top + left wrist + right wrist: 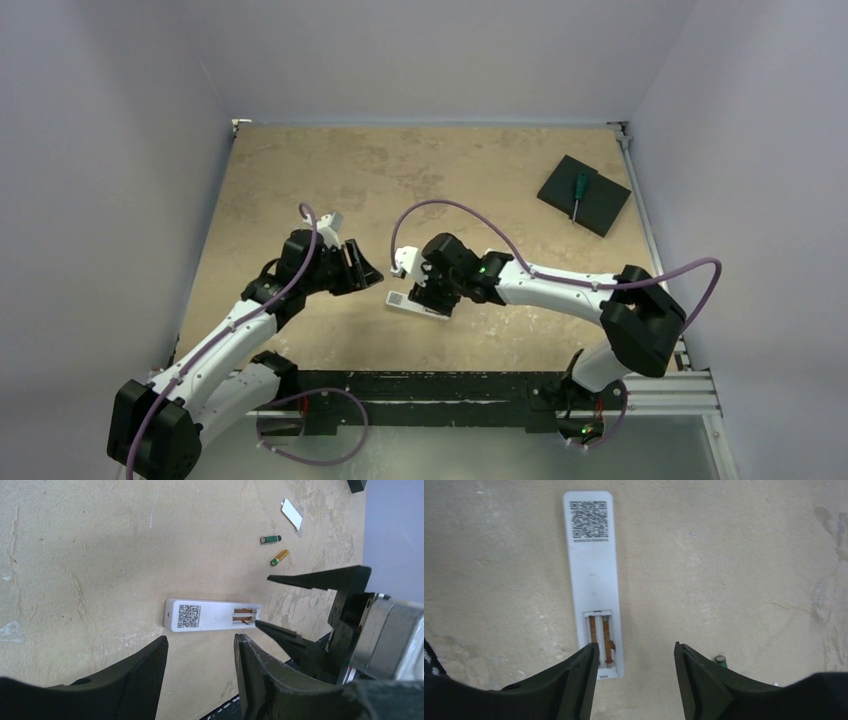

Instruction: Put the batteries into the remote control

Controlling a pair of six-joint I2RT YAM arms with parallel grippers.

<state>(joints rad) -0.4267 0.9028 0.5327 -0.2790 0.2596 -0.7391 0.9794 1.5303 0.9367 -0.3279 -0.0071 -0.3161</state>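
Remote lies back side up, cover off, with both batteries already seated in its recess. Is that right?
No. The remote control lies back up with its cover off, but the recess is empty. The dark battery and the gold-orange battery lie loose on the table beyond it, as the left wrist view shows.

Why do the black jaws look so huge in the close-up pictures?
Left wrist view: the jaws sit right by the lens, so they loom large, while the remote control looks small and sharp. Right wrist view: the same. Top view: camera far off, so everything looks small.
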